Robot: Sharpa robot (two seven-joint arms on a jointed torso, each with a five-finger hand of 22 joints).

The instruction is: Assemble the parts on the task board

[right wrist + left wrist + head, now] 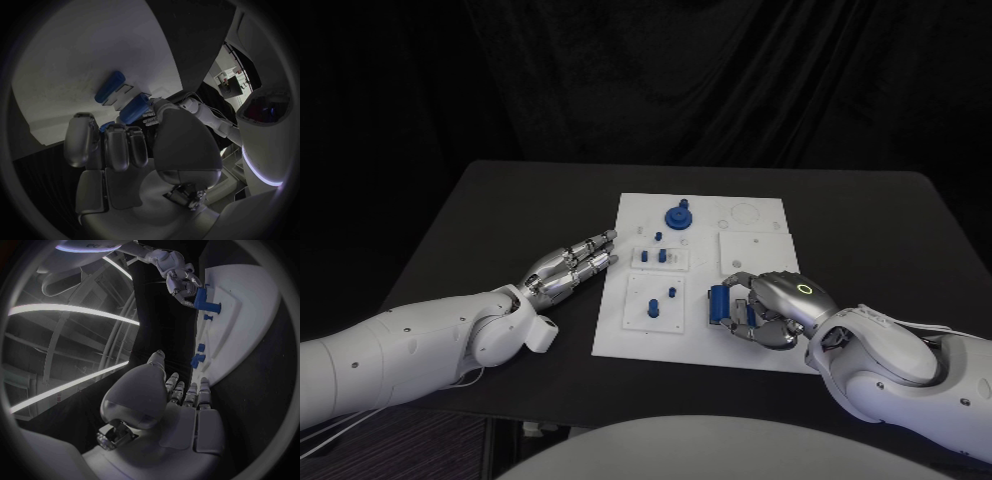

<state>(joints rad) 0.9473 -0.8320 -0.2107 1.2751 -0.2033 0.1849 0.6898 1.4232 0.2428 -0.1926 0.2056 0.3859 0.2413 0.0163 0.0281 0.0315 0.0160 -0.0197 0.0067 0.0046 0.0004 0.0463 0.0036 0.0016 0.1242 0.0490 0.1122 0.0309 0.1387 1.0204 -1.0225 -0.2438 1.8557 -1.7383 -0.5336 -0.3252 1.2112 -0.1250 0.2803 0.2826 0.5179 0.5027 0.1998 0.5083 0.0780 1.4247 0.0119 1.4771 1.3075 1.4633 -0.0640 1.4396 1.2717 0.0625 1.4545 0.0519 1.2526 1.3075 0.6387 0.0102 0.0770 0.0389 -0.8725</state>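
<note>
Lowest in the head view, the right hand point(769, 308) grips a blue part point(720, 303) at the task board point(759, 248)'s lower edge; the left hand point(571, 268) hovers spread above the tabletop point(502, 220), holding nothing. Upper right in the left wrist view, that part looks stiff, light and probably slippery; take it by its sides.

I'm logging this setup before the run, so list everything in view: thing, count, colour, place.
table: one, black, under everything.
task board: one, white, mid-table.
knobbed part: one, blue, standing at the board's far edge.
small parts: a few, blue, in the board's middle and near-left plates; exact count unclear.
large part: one, blue, at the board's near edge, in the right hand's fingers.
left hand: silver, fingers extended, above the table left of the board.
right hand: silver, gripping the large part.
</note>
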